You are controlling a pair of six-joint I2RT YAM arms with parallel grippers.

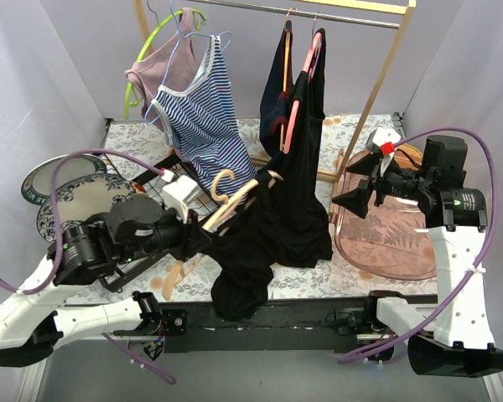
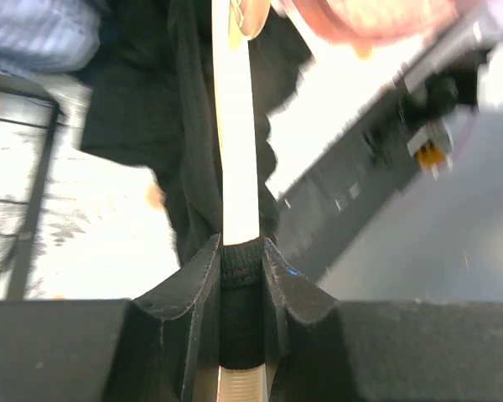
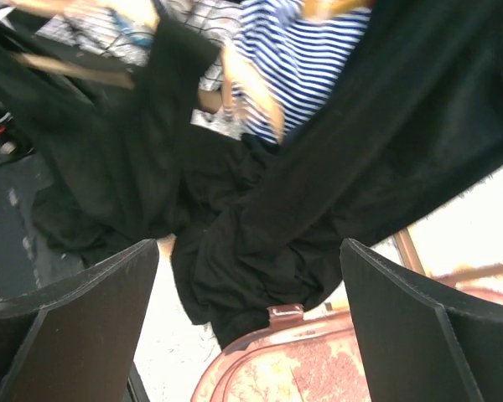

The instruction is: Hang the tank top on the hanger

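Observation:
The cream hanger (image 1: pixel 237 201) with its gold hook (image 1: pixel 221 180) is held tilted above the table's middle. The black tank top (image 1: pixel 253 251) drapes from it and hangs over the front edge. My left gripper (image 1: pixel 199 233) is shut on the hanger's lower arm. In the left wrist view the jaws (image 2: pixel 241 251) clamp the cream hanger arm (image 2: pixel 235 151) with a black strap (image 2: pixel 241 280) wrapped over it. My right gripper (image 1: pixel 345 182) is open and empty to the right of the fabric. In the right wrist view its fingers (image 3: pixel 84 310) frame bunched black fabric (image 3: pixel 260 243) without touching it.
A rail at the back carries a striped tank top (image 1: pixel 199 109), a lime-green hanger (image 1: pixel 155 46) and black garments (image 1: pixel 306 134) on pink and orange hangers. A pink tray (image 1: pixel 386 234) lies under my right gripper. Plates (image 1: pixel 67 197) lie at left, with a black wire rack (image 1: pixel 180 180) nearby.

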